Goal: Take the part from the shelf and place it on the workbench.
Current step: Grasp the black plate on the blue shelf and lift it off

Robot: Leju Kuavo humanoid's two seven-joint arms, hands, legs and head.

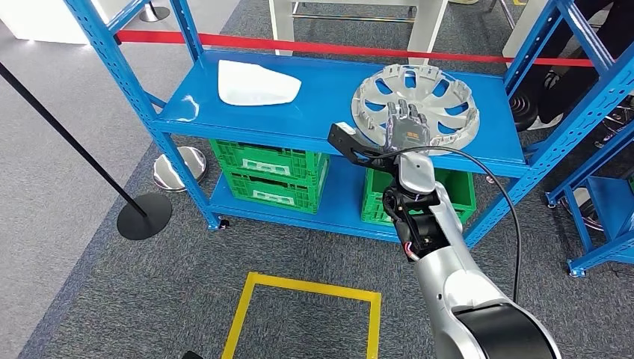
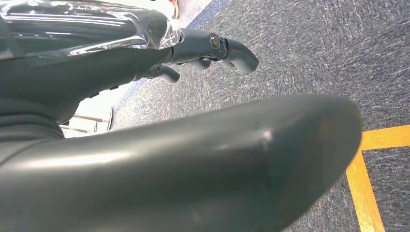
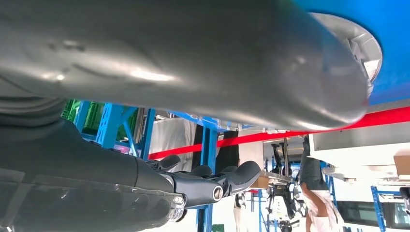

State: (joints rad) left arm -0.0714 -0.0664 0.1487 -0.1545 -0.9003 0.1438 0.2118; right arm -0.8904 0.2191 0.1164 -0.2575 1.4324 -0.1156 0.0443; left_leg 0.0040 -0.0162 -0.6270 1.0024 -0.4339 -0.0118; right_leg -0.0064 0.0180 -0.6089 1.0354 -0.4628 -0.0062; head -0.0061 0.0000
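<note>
A silver wheel cover (image 1: 422, 77) lies flat on the right of the blue shelf's top board (image 1: 329, 90), and its rim (image 3: 360, 41) appears in the right wrist view. My right hand (image 1: 407, 126) is stretched out over the cover's near edge, fingers (image 3: 241, 174) straight and apart from the thumb, holding nothing. A white moulded part (image 1: 258, 84) lies on the left of the same board. My left hand (image 2: 121, 67) hangs over grey carpet, its fingers (image 2: 232, 48) open and holding nothing.
Green crates (image 1: 269, 170) stand on the lower shelf. A red barrier tape (image 1: 336, 49) runs behind the shelf. A black stanchion base (image 1: 143, 215) stands at the left. A yellow floor square (image 1: 299, 288) lies in front. Another blue rack (image 1: 598, 187) is at the right. A person (image 3: 314, 193) stands far off.
</note>
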